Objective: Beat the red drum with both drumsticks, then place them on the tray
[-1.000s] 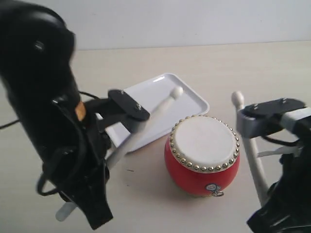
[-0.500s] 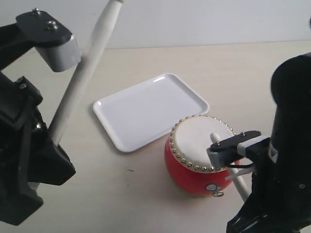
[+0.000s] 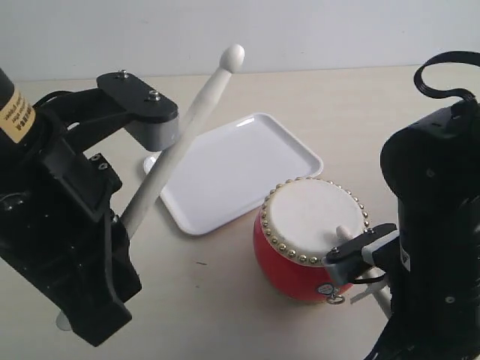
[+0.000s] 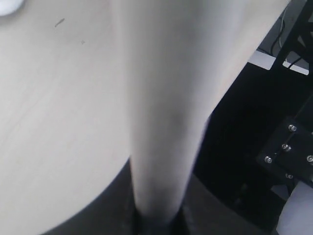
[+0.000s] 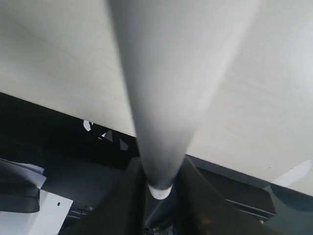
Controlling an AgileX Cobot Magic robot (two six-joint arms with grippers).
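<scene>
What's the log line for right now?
left gripper: holds left stick, raised | right gripper: holds right stick, tip over drum | tray: no sticks

My black left arm (image 3: 71, 247) wears a yellow label (image 3: 15, 112) and two screws (image 3: 154, 94); my black right arm (image 3: 435, 225), a looped cable (image 3: 444, 69).

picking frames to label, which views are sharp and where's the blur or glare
Exterior view: mostly sharp, the red drum has crisp studs, and there is a small glare streak on the tray near its far rim. Left wrist view: the left drumstick fills the frame, too close, soft. Right wrist view: the right drumstick is likewise blurred.
</scene>
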